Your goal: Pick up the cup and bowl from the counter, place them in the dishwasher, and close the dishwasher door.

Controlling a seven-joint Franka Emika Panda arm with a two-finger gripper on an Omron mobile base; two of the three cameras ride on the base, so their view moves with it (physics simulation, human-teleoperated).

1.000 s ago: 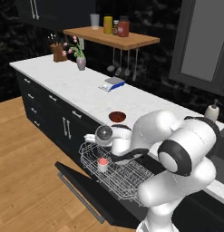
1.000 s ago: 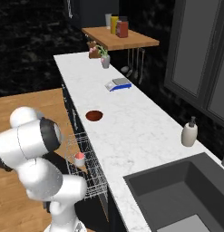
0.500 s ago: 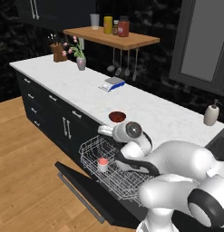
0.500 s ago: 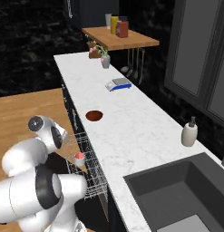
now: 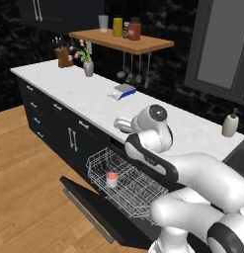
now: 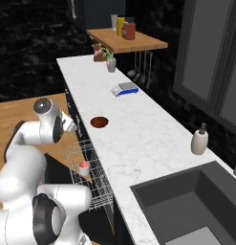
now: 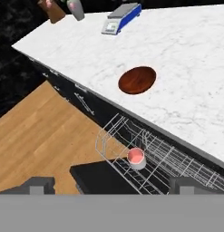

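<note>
On tabletop near its front edge sits bowl (image 7: 137,80), cup (image 7: 136,158) already in dishwasher rack (image 7: 158,158); claw (image 7: 111,185) wide open, empty; bowl looks rigid, shallow, likely slippery, pinch 1 rim side

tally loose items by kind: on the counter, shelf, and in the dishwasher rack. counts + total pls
Cup, in the dishwasher rack: 1
Bowl, on the counter: 1
Kitchen scale: 1
Soap bottle: 1
Flower vase: 1
Knife block: 1
Shelf containers: 4
Total: 10
</note>
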